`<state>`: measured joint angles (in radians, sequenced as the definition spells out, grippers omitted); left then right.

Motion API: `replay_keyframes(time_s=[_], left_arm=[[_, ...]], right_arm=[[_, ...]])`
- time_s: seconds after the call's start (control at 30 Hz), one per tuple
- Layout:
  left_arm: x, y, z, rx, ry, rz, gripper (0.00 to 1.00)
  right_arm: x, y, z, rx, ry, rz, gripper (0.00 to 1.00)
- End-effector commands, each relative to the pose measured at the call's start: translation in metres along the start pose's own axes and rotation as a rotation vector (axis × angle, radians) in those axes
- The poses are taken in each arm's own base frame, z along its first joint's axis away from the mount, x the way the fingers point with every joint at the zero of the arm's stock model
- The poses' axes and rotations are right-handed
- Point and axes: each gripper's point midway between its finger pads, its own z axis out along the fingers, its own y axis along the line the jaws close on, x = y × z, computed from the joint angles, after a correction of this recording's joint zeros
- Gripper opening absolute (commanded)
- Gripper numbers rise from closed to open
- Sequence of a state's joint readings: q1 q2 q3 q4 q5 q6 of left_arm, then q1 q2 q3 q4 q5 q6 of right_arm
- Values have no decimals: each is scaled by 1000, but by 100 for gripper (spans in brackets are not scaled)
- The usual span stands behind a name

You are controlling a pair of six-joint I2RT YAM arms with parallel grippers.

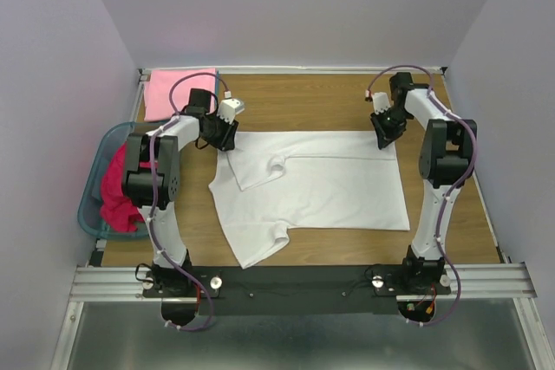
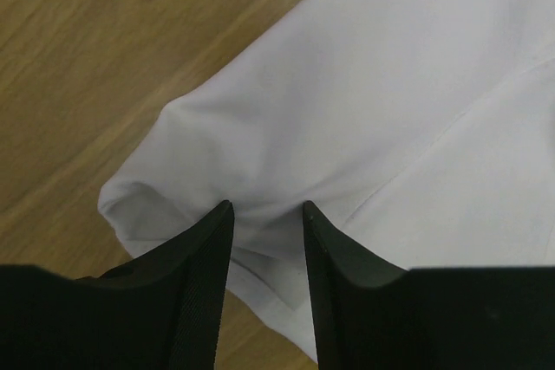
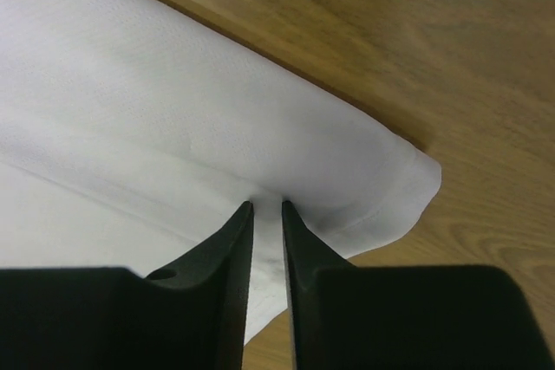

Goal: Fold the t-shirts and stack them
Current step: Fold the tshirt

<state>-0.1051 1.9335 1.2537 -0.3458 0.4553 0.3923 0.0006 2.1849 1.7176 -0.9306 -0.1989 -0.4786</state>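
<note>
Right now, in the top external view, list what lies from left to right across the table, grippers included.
teal basket → pink t-shirt → left gripper → white t-shirt → right gripper

We take this for a robotics lab cell: plain pale walls (image 1: 52, 84) box in a wood-grain table (image 1: 312, 97), and the left arm (image 1: 160, 171) and right arm (image 1: 438, 179), trailing cables (image 1: 150, 214), stand bolted to an aluminium rail (image 1: 108, 283) along its near edge.
</note>
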Motion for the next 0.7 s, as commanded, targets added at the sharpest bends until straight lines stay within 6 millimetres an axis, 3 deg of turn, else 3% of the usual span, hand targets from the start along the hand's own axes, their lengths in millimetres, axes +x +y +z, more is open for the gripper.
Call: replay_keyframes(time_s=[0.0, 0.07, 0.1, 0.2, 0.3, 0.33, 0.37, 0.4, 0.43, 0.47, 0.5, 0.53, 0.57, 0.6, 0.63, 0.67], left_arm=[[19, 26, 15, -47, 90, -70, 44], [15, 33, 19, -49, 98, -78, 43], [6, 43, 21, -59, 83, -80, 43], [-19, 44, 16, -32, 35, -44, 46], [-49, 32, -6, 17, -38, 22, 54], [-68, 24, -25, 34, -94, 85, 57], [-75, 19, -36, 42, -117, 117, 60], [-71, 9, -44, 62, -115, 141, 62], [-85, -3, -68, 73, -165, 235, 65], [-80, -14, -78, 98, -160, 270, 74], [-65, -28, -83, 132, -140, 296, 75], [-67, -41, -103, 133, -163, 360, 75], [-58, -50, -109, 144, -153, 456, 75], [-27, -70, -108, 202, -92, 459, 75], [-24, -83, -123, 193, -102, 522, 75], [-11, -92, -127, 199, -81, 554, 75]], right_arm=[[-11, -25, 19, 87, 0, 40, 29], [-26, -32, 16, 105, -34, 46, 32], [-33, -35, 14, 113, -49, 54, 36], [-57, -42, 3, 131, -113, 52, 43], [-77, -38, -27, 124, -193, 44, 56], [-78, -31, -35, 102, -202, 33, 61], [-78, -26, -44, 85, -213, 21, 64], [-78, -17, -66, 78, -243, 0, 70], [-73, -9, -74, 53, -240, -26, 80], [-69, -3, -86, 48, -248, -45, 81], [-65, 6, -108, 54, -272, -72, 82], [-48, 14, -107, 36, -243, -100, 83], [-34, 22, -111, 18, -217, -119, 83], [-26, 31, -130, 26, -239, -178, 82], [-15, 35, -134, 28, -224, -193, 80], [9, 51, -121, -9, -157, -211, 79]])
